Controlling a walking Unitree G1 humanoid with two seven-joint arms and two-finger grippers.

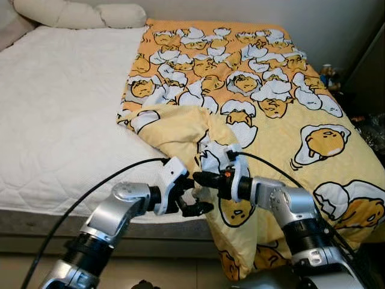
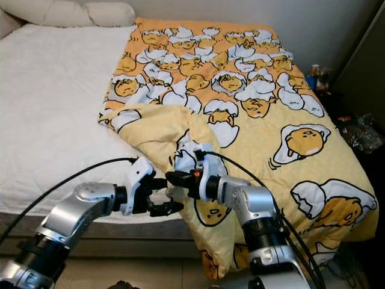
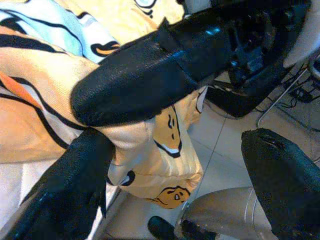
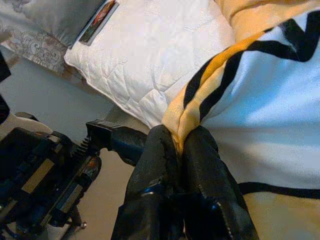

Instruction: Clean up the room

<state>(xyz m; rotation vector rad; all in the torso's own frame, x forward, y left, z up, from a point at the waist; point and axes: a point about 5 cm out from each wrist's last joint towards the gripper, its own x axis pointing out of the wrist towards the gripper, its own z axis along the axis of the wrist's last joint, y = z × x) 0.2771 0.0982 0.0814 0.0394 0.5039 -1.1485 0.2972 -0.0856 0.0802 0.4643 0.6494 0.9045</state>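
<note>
Right gripper (image 4: pixel 180 145) jaws clamped on blanket (image 1: pixel 283 120) edge — wrist view, left gripper (image 1: pixel 194 194) jaws apart beside it

Bed (image 1: pixel 60 114): white quilted mattress cover, bare on robot's left half. Yellow-orange blanket (image 1: pixel 271 102) with egg-character print covers the right half, near edge folded back in a heap and hanging over the bed's front edge. Two pale pillows (image 1: pixel 78 13) lie at the head end.

White bed (image 1: pixel 60 132), pale tiled floor (image 3: pixel 220 145)
</note>
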